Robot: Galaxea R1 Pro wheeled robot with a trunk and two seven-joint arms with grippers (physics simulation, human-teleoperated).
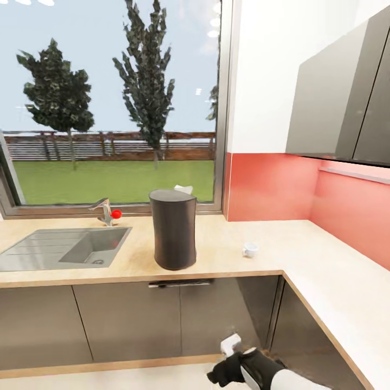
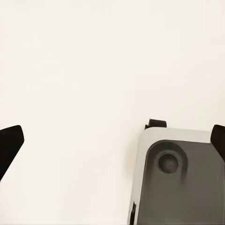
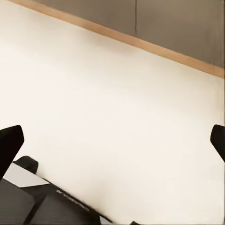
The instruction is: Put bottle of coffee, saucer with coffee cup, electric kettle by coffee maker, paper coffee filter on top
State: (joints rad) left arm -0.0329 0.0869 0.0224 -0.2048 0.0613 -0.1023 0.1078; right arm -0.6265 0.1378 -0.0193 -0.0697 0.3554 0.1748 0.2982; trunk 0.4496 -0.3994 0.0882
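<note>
Facing the worktop [image 1: 227,260]: coffee maker [image 1: 173,228] near front edge, cup [image 1: 250,249] beside it toward the corner. Both grippers, left [image 2: 112,140] and right [image 3: 112,140], open, empty, hanging over floor [image 3: 117,117] — likely transit posture.

Steel sink [image 1: 65,246] at nine o'clock, faucet [image 1: 106,211] with red knob behind it. Big window [image 1: 111,103] from ten to twelve, trees and lawn beyond. Dark wall cabinets [image 1: 341,92] at two, coral backsplash [image 1: 271,187] beneath. Pale floor [image 3: 112,122] below.
</note>
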